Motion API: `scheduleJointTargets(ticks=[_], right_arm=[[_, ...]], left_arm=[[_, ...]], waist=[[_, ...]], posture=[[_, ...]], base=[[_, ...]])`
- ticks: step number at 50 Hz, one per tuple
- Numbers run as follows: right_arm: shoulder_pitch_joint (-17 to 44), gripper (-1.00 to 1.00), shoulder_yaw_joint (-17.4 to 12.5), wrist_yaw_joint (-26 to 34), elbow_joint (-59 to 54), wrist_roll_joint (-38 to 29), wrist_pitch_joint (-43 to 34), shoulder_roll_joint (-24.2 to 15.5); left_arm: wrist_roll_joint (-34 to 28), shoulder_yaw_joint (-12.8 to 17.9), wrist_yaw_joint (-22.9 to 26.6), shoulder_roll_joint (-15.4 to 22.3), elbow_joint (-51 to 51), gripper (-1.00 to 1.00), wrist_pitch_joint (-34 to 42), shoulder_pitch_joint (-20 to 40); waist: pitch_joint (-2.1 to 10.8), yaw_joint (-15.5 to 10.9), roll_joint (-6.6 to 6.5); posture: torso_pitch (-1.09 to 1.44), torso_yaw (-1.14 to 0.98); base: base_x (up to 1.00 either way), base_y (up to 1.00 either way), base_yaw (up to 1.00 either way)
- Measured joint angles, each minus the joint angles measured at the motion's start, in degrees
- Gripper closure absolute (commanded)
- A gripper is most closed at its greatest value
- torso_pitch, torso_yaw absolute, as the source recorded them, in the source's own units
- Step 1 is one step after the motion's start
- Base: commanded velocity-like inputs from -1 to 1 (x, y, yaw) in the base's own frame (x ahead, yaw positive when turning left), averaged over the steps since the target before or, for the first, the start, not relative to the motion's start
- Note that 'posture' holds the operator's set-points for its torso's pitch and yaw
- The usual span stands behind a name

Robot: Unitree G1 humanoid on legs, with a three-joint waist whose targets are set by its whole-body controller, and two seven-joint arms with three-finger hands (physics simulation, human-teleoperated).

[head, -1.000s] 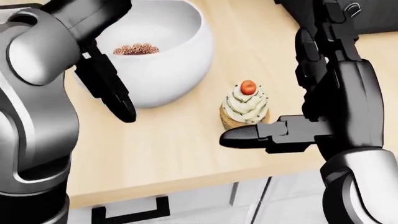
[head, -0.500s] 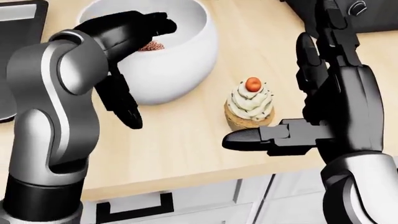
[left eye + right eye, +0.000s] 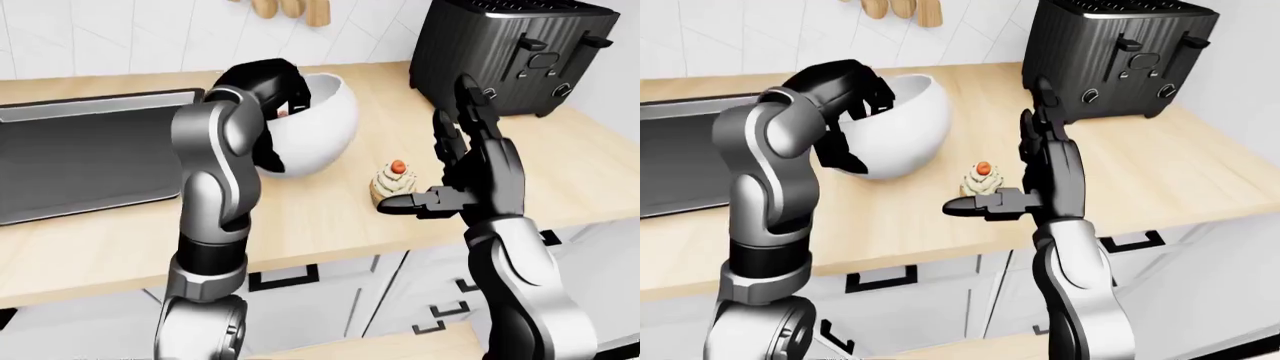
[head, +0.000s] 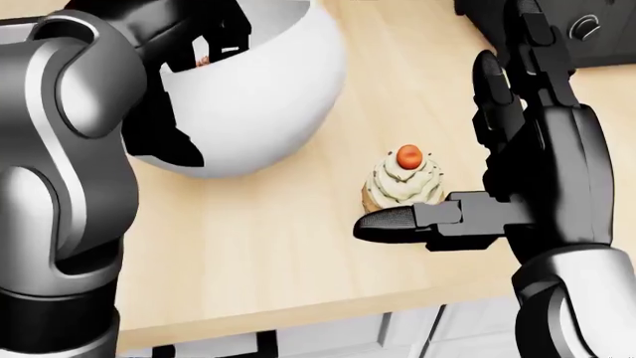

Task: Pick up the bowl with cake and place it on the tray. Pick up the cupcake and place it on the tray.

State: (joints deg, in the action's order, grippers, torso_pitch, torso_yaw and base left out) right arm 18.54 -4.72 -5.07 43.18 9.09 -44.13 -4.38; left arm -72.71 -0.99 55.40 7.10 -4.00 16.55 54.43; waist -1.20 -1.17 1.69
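Note:
The white bowl point(image 3: 322, 124) with cake is held tilted over the wooden counter point(image 3: 320, 217). My left hand point(image 3: 275, 81) is shut on its left rim, fingers inside and thumb outside. A sliver of brown cake point(image 4: 203, 60) shows behind the fingers. The cupcake point(image 3: 392, 180), white frosting with a red cherry, stands on the counter to the right of the bowl. My right hand point(image 3: 420, 159) is open just right of the cupcake, thumb below it and fingers upright, not touching it. The dark grey tray point(image 3: 90, 154) lies at the left in the left-eye view.
A black toaster point(image 3: 520, 52) stands on the counter at the upper right. Wooden utensils point(image 3: 290, 7) hang at the top. White cabinet drawers point(image 3: 300, 277) with black handles run below the counter edge.
My left hand went from beside the bowl to over its rim and closed on it. The bowl has risen and tilted. My right hand has stayed by the cupcake.

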Motion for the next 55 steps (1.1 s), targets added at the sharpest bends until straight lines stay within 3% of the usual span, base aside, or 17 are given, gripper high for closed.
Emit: scheduleJointTargets(ticks=[5,11,14,24,29,39,55], right_arm=[[0.1,-1.0,0.0,-0.1,0.7,0.1,-0.7,0.0],[0.0,-1.0,0.6,0.2,1.0,0.8,-0.9,0.5],[0.4,-1.0,0.9,0.3,1.0,0.8,-1.3,0.3],[0.8,-1.0,0.7,0.4,0.6,0.4,-1.1,0.3],[2.1,-1.0,2.2,0.5,-1.4,-0.7,-2.0,0.0],[5.3,-1.0,6.9,4.7,-12.6,-13.3,0.3,-1.5],[5.7,-1.0,5.9,11.2,-17.9,-25.3,1.4,1.2]], left_arm=[[0.6,1.1,3.7,0.6,-4.0,1.0,2.3,1.1],[4.8,-1.0,9.4,-0.1,-7.7,1.0,4.8,2.7],[5.1,-0.5,11.1,0.8,-9.2,1.0,5.5,3.7],[4.5,1.2,12.4,5.0,-8.5,1.0,2.8,10.4],[4.5,1.8,12.6,5.9,-8.8,1.0,2.1,12.6],[4.9,1.7,12.9,6.1,-9.1,1.0,1.9,11.3],[4.6,1.5,12.7,5.6,-9.1,1.0,1.5,9.9]], waist=[[-0.58,-0.1,0.01],[-1.95,1.0,0.11],[-2.18,1.3,-0.25],[-2.06,1.2,-0.18],[-2.14,1.3,-0.16],[-2.12,0.9,0.18],[-1.94,0.6,0.27]], posture=[[0.0,0.0],[0.0,0.0],[0.0,0.0],[0.0,0.0],[0.0,0.0],[0.0,0.0],[0.0,0.0]], base=[[0.0,0.0,0.0],[0.0,0.0,0.0],[0.0,0.0,0.0],[0.0,0.0,0.0],[0.0,0.0,0.0],[0.0,0.0,0.0],[0.0,0.0,0.0]])
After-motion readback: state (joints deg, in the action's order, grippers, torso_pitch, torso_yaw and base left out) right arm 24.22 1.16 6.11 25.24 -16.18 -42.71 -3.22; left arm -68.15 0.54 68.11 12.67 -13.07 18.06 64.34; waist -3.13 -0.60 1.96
